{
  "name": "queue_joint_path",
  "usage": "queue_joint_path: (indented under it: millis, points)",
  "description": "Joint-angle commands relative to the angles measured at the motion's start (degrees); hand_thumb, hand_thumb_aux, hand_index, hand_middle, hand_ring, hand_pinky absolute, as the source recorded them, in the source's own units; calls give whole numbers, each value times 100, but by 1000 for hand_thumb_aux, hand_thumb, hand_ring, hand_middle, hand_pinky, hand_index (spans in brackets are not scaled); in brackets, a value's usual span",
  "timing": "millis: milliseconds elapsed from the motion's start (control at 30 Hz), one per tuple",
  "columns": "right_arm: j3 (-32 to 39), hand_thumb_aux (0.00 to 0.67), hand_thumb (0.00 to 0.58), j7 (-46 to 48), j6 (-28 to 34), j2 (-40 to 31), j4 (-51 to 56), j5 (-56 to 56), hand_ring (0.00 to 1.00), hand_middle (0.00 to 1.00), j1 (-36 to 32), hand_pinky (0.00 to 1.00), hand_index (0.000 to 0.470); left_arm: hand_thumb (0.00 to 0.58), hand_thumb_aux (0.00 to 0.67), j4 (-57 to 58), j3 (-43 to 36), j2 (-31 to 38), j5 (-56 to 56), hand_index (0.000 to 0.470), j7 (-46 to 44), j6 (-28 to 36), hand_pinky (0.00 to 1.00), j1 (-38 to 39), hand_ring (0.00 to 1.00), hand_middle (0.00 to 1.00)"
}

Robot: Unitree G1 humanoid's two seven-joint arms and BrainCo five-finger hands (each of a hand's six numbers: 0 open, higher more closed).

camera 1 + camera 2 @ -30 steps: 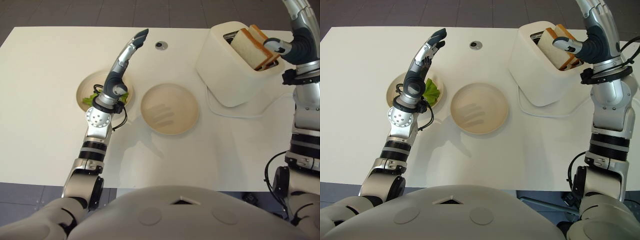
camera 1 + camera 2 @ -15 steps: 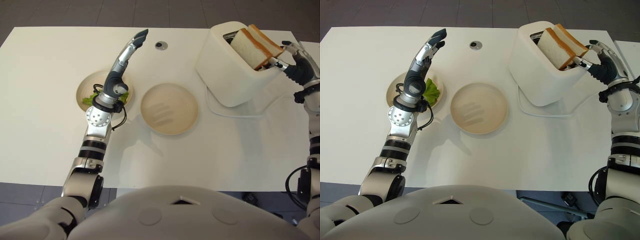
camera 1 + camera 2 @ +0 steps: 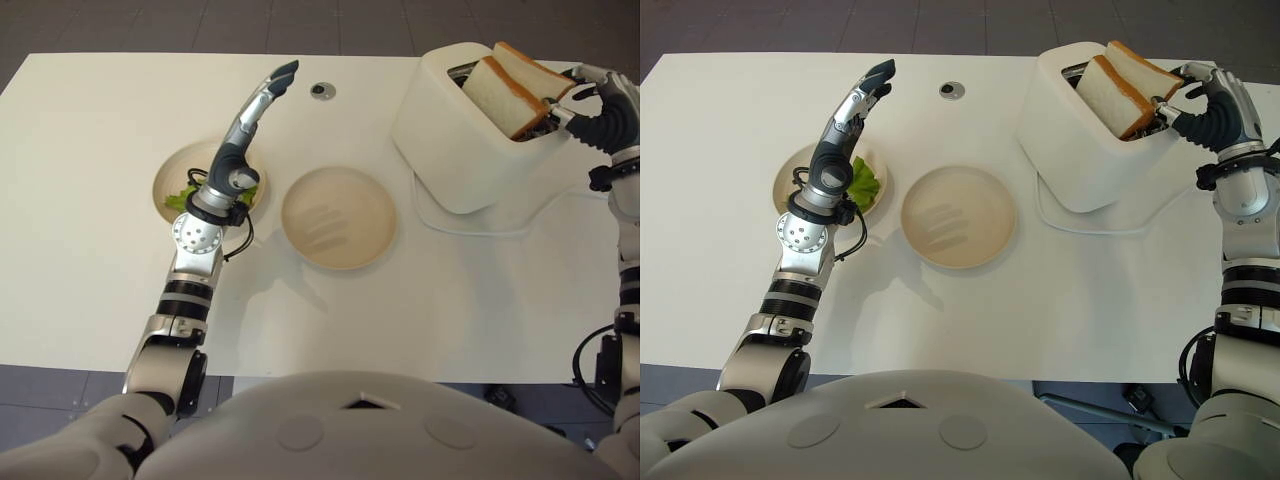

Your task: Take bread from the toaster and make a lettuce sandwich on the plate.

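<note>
White rectangular matte table, seen from above. Near the middle, a round cream shallow plate. Just beside that, to the left, a smaller round cream dish, not touching it. At the far right corner, a white boxy toaster, set at an angle to the table's edges. From the toaster's base, a thin white cord curving flat across the surface. Near the far edge, a small round dark grommet.

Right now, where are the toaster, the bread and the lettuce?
toaster (image 3: 450,155), left eye view, on its white front wall.
bread (image 3: 495,92), left eye view, on the front slice's pale face.
lettuce (image 3: 866,183), right eye view, on the middle of the green leaf.
</note>
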Motion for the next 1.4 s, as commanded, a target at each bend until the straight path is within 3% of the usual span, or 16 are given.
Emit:
queue_joint_path:
  millis: [33, 467, 700, 733, 767, 800, 967, 1400]
  points:
    - [-303, 670, 580, -135, -43, 88, -243, 462, 1000, 1000, -112, 1000, 470, 0, 0, 62, 10, 32, 27, 0, 4, 0, 0, -16, 0, 0]
    - [-1204, 670, 580, -469, -924, 736, -1871, 1956, 1000, 1000, -389, 1000, 470, 0, 0, 196, 441, 430, 125, 0, 204, -40, 0, -140, 0, 0]
    - [-535, 670, 580, 178, -514, 733, -1546, 1541, 1000, 1000, -219, 1000, 470, 0, 0, 280, 424, 400, 212, 0, 278, -82, 0, -150, 0, 0]
    - [-431, 554, 563, 208, -414, 699, -1423, 1336, 992, 992, -171, 992, 389, 0, 0, 272, 419, 395, 228, 0, 288, -83, 0, -138, 0, 0]
    - [-356, 405, 489, 223, -247, 653, -1294, 1148, 863, 863, -145, 863, 284, 0, 0, 267, 417, 392, 235, 0, 296, -84, 0, -130, 0, 0]
    - [-288, 0, 0, 243, -153, 588, -1143, 974, 0, 0, -129, 0, 0, 0, 0, 263, 417, 391, 243, 0, 302, -85, 0, -126, 0, 0]
    - [-114, 0, 0, 335, 267, 439, -493, 625, 0, 0, -203, 0, 0, 0, 0, 277, 411, 394, 258, 0, 320, -83, 0, -141, 0, 0]
    - [579, 0, 0, 177, 227, 489, 484, 148, 0, 0, -509, 0, 0, 0, 0, 364, 366, 378, 293, 0, 349, -102, 0, -198, 0, 0]
